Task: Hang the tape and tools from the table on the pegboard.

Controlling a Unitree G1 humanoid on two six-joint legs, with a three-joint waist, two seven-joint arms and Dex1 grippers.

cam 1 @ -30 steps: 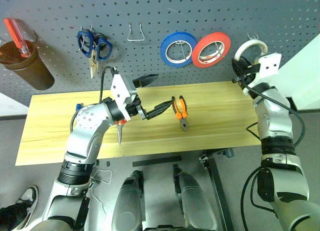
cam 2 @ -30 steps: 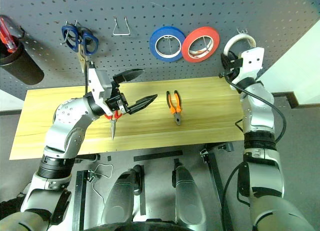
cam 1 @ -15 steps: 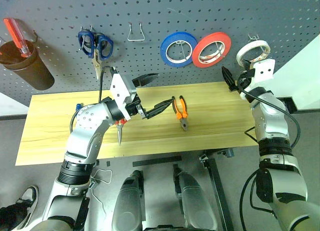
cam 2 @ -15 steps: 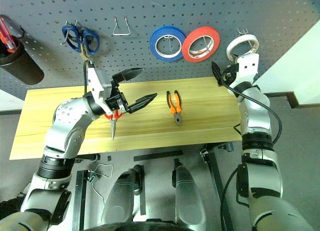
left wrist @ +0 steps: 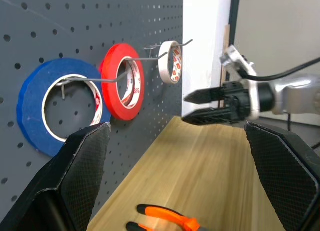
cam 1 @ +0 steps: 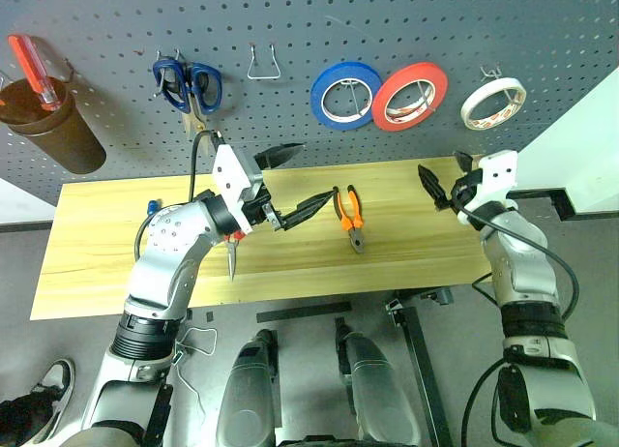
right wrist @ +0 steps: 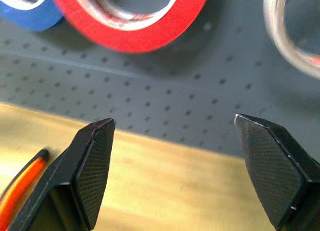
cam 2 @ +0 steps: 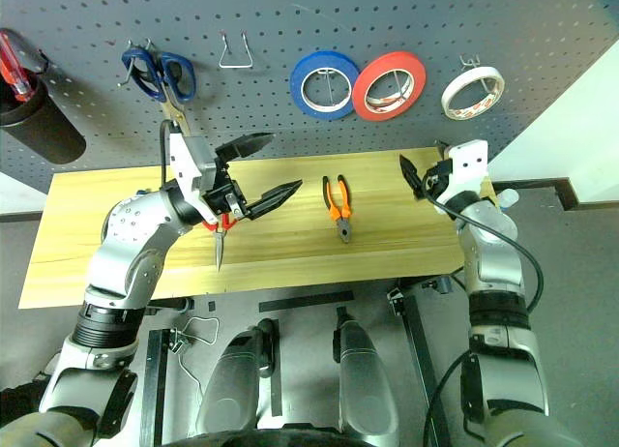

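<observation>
The whitish tape point(cam 1: 493, 102) hangs on a hook at the right of the dark grey pegboard point(cam 1: 97, 41), free of any grip. My right gripper point(cam 1: 443, 176) hovers below and left of it over the table point(cam 1: 106, 273), open and empty. On the table's middle lie the orange-handled pliers point(cam 1: 350, 215). My left gripper point(cam 1: 305, 181) stands open and empty just left of them, above the tabletop. The red-handled scissors point(cam 1: 232, 258) lie under my left forearm, mostly hidden. A blue screwdriver handle point(cam 1: 152, 207) peeks out beside that arm.
On the pegboard hang blue-handled scissors point(cam 1: 189, 84), an empty wire hook point(cam 1: 261, 65), a blue roll point(cam 1: 345, 94) and a red roll point(cam 1: 409, 95). A brown cup point(cam 1: 53, 133) with a red screwdriver hangs at the far left. A white wall borders the pegboard's right end.
My right gripper opened, left the tape on its hook, and dropped down and back from the pegboard to above the table. The left arm stayed still.
</observation>
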